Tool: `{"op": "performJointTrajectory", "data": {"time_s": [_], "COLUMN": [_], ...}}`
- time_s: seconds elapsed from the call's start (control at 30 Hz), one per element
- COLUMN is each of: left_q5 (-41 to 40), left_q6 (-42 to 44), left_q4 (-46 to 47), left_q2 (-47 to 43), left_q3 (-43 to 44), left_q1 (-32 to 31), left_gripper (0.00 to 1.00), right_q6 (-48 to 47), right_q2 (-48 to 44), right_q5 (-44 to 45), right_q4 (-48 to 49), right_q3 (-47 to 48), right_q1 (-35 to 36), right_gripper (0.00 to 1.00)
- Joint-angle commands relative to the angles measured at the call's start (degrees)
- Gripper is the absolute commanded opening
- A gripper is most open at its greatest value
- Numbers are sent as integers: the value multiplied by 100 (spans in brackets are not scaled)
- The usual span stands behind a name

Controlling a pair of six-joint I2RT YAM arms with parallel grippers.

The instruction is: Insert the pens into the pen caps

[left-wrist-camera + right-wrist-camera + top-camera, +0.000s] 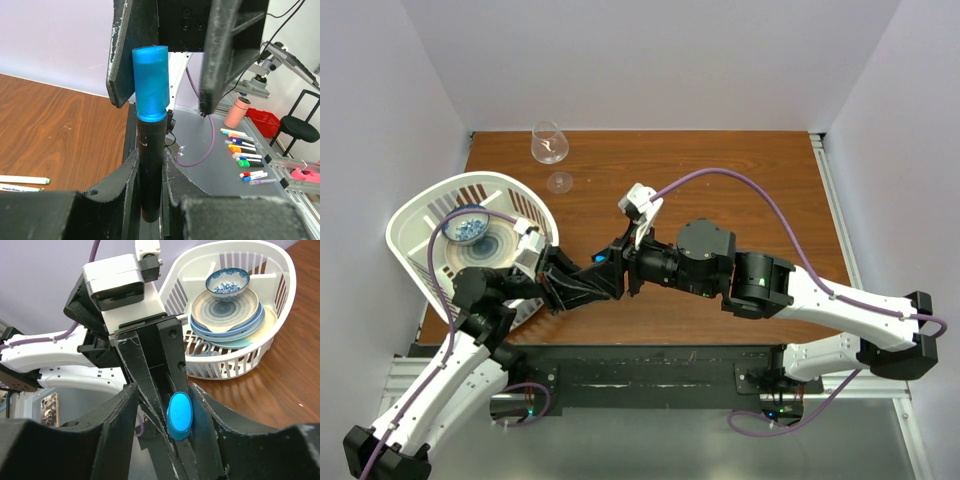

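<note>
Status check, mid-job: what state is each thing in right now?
black pen: clamped in the left end effector.
blue cap: seated on the black pen's end.
left end effector: shut on the black pen.
right end effector: open, straddling the blue cap.
white pens: lying flat on the table.

One blue cap, one dark pen and two white pens are visible, besides more pens on the grey surface. There is one basket, one bowl, one glass.
</note>
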Motion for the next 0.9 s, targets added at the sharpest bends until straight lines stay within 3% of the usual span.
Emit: {"op": "performJointTrajectory", "data": {"time_s": [0.0, 0.1, 0.2, 0.23, 0.3, 0.73, 0.87], "left_q5": [-20, -20, -37, -55, -90, -538, -547], "left_q6": [-97, -132, -220, -342, -562, -1696, -1390], "left_q4": [286, 348, 479, 558, 1102, 2475, 1730], "left_q2": [-4, -4, 23, 40, 67, 1085, 1271], "left_q3": [-9, -18, -9, -35, -123, 131, 465], "left_q1": [25, 25, 25, 25, 25, 25, 25], "left_gripper": [0, 0, 0, 0, 0, 0, 0], "right_q6": [105, 175, 324, 386, 578, 756, 606], "right_q2": [-227, -271, -332, -367, -377, -491, -421], "right_q5": [163, 172, 76, 14, -118, -435, -628], "right_q4": [278, 340, 428, 463, 603, 815, 535], "right_q3": [82, -68, -296, -471, -665, -1746, -1773], "right_q1": [2, 2, 2, 2, 2, 10, 19], "right_gripper": [43, 36, 19, 7, 0, 0, 0]}}
